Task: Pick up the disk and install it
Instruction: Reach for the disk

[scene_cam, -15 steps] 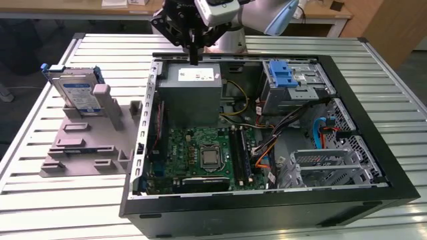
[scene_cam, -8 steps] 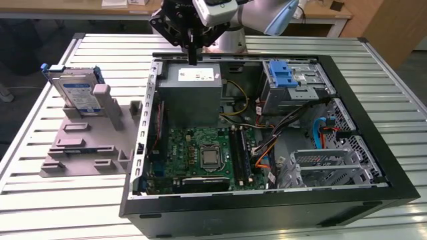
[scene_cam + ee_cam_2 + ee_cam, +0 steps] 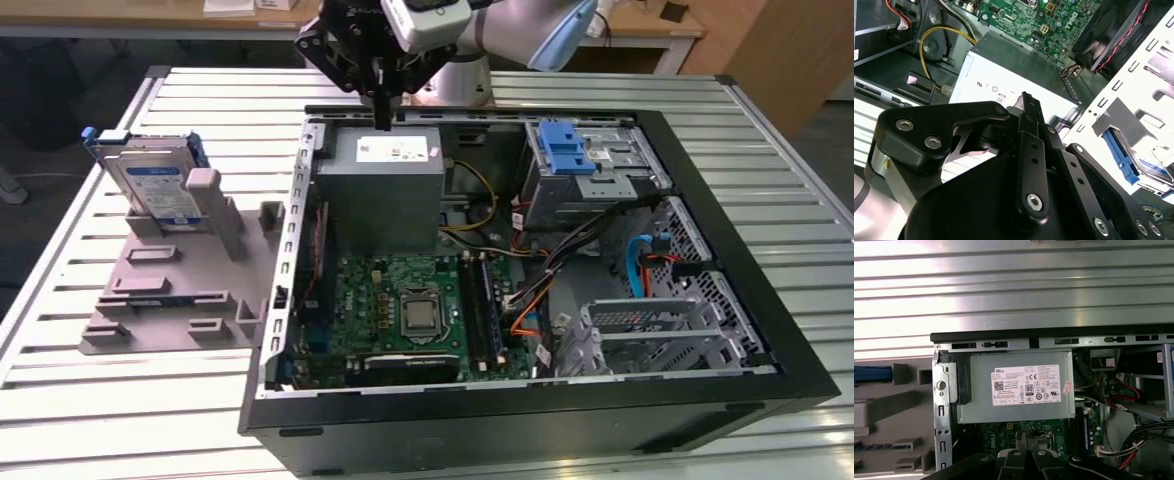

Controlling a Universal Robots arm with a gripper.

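Gripper (image 3: 384,112), fingers closed on nothing, hovers above the case (image 3: 534,405); disk (image 3: 155,188) stands upright off to the exterior view's left

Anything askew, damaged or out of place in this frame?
Nothing stands out. The disk stands on edge in its grey holder beside the open computer case, and the gripper hangs shut above the grey power supply.

Case and rack on my table
The case (image 3: 534,425) sits on the table's (image 3: 120,420) middle; the rack (image 3: 174,300) lies by the exterior view's left edge, with the disk (image 3: 150,185) standing at its far end.
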